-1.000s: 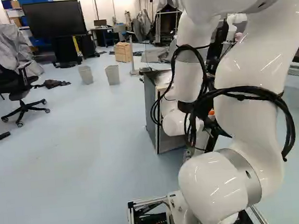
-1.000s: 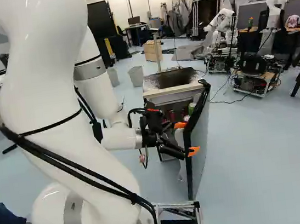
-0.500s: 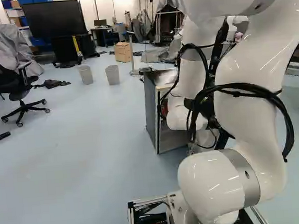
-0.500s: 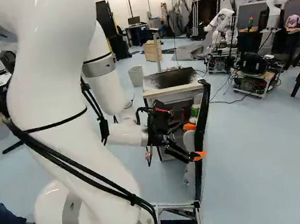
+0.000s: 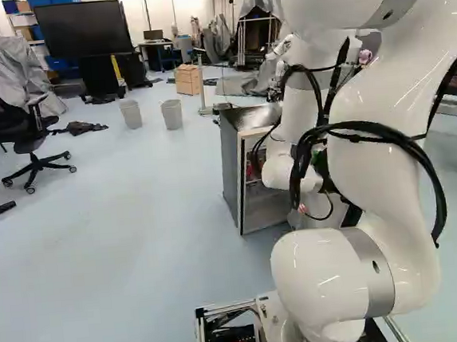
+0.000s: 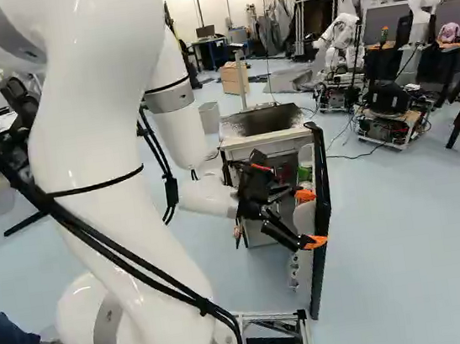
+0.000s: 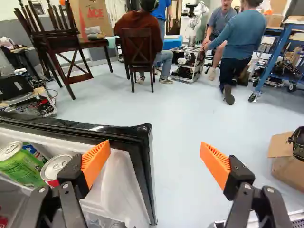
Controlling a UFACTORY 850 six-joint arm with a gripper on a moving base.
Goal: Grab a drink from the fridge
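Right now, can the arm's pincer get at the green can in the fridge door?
Probably not without shifting sideways: the open pincer seems lined up across the door's free edge, and the green can sits outside its fingers, past a red can. Its top looks uncovered.

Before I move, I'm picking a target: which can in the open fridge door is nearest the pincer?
The red can, close beside the pincer; the green can stands farther from it.
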